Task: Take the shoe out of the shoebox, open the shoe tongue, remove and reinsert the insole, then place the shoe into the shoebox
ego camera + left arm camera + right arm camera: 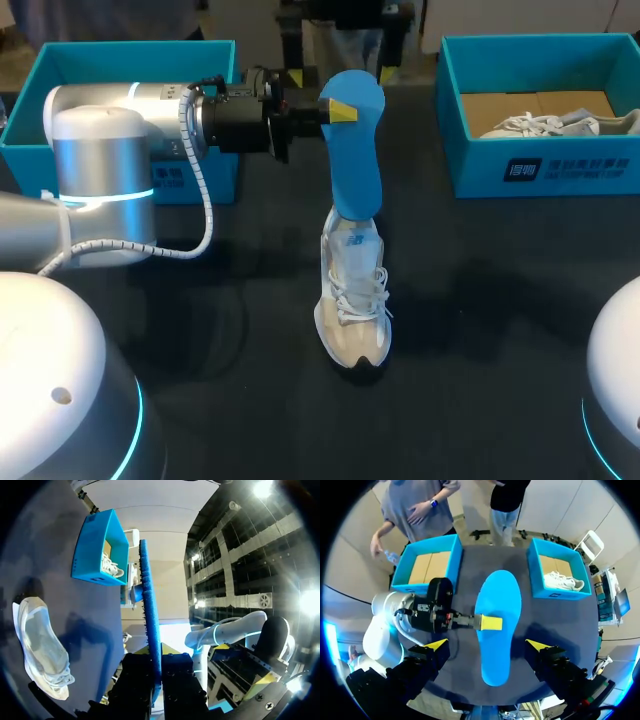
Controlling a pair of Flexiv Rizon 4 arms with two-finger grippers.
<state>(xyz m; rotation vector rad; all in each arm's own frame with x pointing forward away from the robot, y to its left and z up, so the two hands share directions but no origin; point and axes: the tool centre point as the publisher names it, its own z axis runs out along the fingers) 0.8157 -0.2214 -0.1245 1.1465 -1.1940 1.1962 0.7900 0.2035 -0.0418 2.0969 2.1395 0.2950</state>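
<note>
My left gripper is shut on a blue insole, gripping its side near one end. In the left wrist view the insole shows edge-on, clamped between that gripper's fingers. A white laced shoe lies on the dark table under the insole's other end; I cannot tell whether they touch. The same shoe appears beside the gripper in the left wrist view. My right gripper hangs open high above the insole, holding nothing, and the insole hides the shoe from it.
A teal shoebox stands at the back left behind my left arm. A second teal shoebox at the back right holds another white shoe. My right arm's base sits at the front right.
</note>
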